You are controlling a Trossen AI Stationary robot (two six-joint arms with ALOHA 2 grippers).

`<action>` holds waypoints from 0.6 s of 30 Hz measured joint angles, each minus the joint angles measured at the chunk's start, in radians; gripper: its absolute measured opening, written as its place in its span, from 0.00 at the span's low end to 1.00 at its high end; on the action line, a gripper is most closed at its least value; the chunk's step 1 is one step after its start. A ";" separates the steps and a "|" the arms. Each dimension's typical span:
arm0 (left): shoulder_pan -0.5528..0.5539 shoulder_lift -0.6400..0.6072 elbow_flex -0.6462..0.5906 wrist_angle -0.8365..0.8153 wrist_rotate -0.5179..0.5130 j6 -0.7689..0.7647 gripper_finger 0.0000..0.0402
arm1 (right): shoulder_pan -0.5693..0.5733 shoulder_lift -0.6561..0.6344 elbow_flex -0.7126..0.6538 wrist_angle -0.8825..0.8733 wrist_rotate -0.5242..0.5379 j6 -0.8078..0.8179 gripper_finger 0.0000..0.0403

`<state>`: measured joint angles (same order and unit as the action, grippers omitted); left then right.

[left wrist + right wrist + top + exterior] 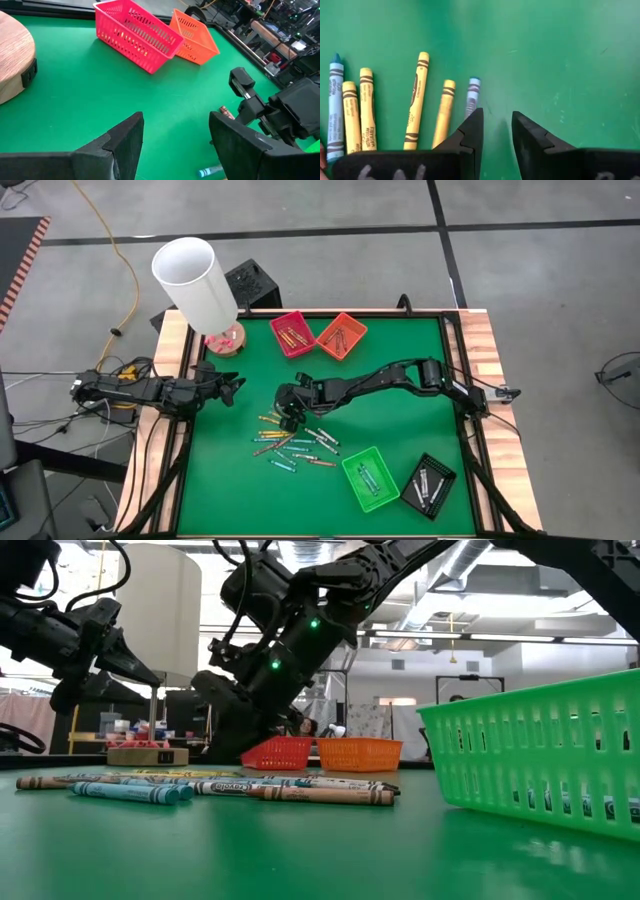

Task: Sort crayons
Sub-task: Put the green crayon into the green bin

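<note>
Green table [220, 480]: crayons [295, 445], baskets [370, 477].

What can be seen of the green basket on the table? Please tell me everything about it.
The green basket is a small rectangular tray that looks like bright plastic, with lattice walls of thin vertical bars and an open top. It stands upright on the green table mat, near the front edge, lying at an angle. A few crayons lie inside on its floor. A black basket sits close beside it; whether they touch is unclear. No hand is near it.

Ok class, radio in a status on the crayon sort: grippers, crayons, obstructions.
Right gripper open, low over loose paper-wrapped crayons, holding nothing. Left gripper open, waiting at table's left. Nothing blocking.
</note>
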<state>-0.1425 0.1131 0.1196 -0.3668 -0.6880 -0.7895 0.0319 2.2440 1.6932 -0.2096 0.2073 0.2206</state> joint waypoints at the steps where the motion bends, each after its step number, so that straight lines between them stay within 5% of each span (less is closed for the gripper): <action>1: 0.000 0.000 0.000 0.000 0.000 0.000 0.54 | 0.003 0.000 0.000 0.000 0.000 -0.002 0.26; 18: 0.000 0.000 0.000 0.000 0.000 -0.005 0.54 | 0.033 0.003 -0.039 0.025 0.000 -0.012 0.26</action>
<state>-0.1425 0.1131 0.1196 -0.3669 -0.6884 -0.7945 0.0650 2.2467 1.6539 -0.1848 0.2077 0.2090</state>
